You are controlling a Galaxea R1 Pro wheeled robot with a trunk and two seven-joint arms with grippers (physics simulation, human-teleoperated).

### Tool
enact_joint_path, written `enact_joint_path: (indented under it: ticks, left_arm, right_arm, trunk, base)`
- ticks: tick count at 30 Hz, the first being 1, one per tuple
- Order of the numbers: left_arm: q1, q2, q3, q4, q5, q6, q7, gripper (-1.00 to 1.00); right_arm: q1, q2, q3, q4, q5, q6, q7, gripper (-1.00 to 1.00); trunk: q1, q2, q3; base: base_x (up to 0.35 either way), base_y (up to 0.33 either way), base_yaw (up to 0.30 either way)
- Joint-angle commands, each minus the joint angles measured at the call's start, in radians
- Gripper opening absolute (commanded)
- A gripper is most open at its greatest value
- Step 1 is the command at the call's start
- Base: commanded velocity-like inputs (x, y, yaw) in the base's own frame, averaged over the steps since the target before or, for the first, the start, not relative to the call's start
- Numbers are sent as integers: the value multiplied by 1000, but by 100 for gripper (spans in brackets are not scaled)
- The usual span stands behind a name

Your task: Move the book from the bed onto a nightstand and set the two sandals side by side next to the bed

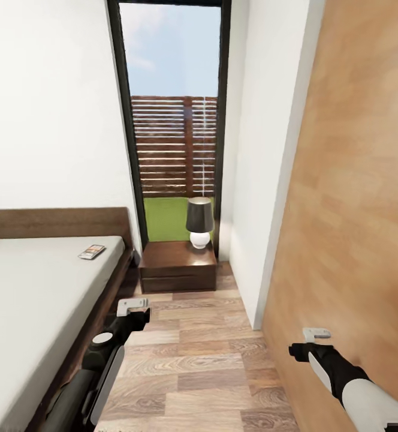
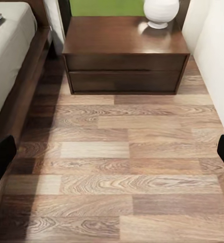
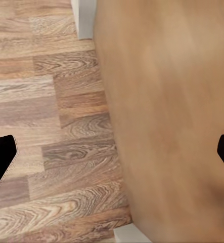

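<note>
Grey mattress of the bed (image 1: pixel 37 288) carries the book (image 1: pixel 92 252) near the headboard, left of the nightstand (image 1: pixel 178 266) with its lamp (image 1: pixel 199 222). Left wrist: left fingers (image 2: pixel 0 157) wide over floor before the nightstand (image 2: pixel 126 55). Right wrist: right fingers (image 3: pixel 0 159) wide beside a wooden panel (image 3: pixel 167 111)

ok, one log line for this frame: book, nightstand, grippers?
book: on bed, near headboard | nightstand: carries lamp, no book | left gripper: open, empty | right gripper: open, empty, beside wood panel
</note>
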Motion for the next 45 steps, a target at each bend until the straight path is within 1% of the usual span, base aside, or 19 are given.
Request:
enact_joint_path:
  ticks: [1,7,17,20,21,24,25,28,29,33,34,35,39,40,45]
  left_arm:
    - [-1,0,-2,-1,5,5,8,100]
    - [-1,0,-3,0,5,5,8,100]
    - [-1,0,-2,0,5,5,8,100]
    - [-1,-1,-5,14,10,5,5,100]
    - [-10,-3,-9,71,11,6,1,100]
    - [-16,-4,-9,111,10,6,0,100]
    - [-20,-4,-10,128,10,6,-1,100]
    - [-22,-4,-10,144,10,6,-1,100]
    - [-24,-4,-10,151,11,6,-1,100]
    - [-27,-4,-10,163,12,6,-2,100]
    - [-30,-4,-10,174,12,6,-2,100]
    - [-32,-4,-10,183,12,6,-2,100]
    - [-51,-4,-10,233,13,6,-2,100]
    - [-69,-4,-10,271,14,6,-2,100]
    - [-114,-3,-10,374,13,5,-1,100]
  right_arm:
    - [0,0,0,-3,-3,6,-3,100]
    - [0,-1,2,-3,-2,6,-3,100]
    - [0,-1,7,-3,0,6,-3,100]
    - [0,0,9,-3,5,4,-2,100]
    - [0,35,11,1,8,3,-3,100]
    - [0,83,12,7,9,0,-3,100]
    - [0,115,13,10,10,-2,-3,100]
    - [0,154,14,14,15,-3,-3,100]
    - [0,174,15,19,19,-4,-3,100]
    - [0,207,23,43,32,-9,-3,100]
    - [0,219,28,55,38,-13,-3,100]
    - [0,223,30,60,40,-16,-3,100]
    - [0,234,36,73,44,-25,-3,100]
    - [0,237,38,76,45,-26,-3,100]
    - [0,245,40,78,47,-26,-3,100]
  trunk:
    - [-4,6,2]
    - [-27,48,21]
    - [-65,118,52]
    - [-77,139,61]
    - [-80,146,65]
    - [-92,167,74]
    - [-96,174,77]
    - [-107,195,86]
    - [-111,202,90]
    - [-126,230,102]
    - [-130,237,105]
    - [-134,244,108]
    - [-149,272,121]
    - [-153,279,124]
    - [-172,314,140]
  base:
    - [0,0,238]
    - [0,0,122]
    - [0,0,18]
    - [0,0,2]
    - [0,0,0]
    - [0,0,0]
    - [0,0,0]
    - [0,0,0]
    - [0,0,0]
    - [0,0,0]
    - [0,0,0]
    - [0,0,0]
    - [0,0,0]
    - [0,0,0]
    - [0,0,0]
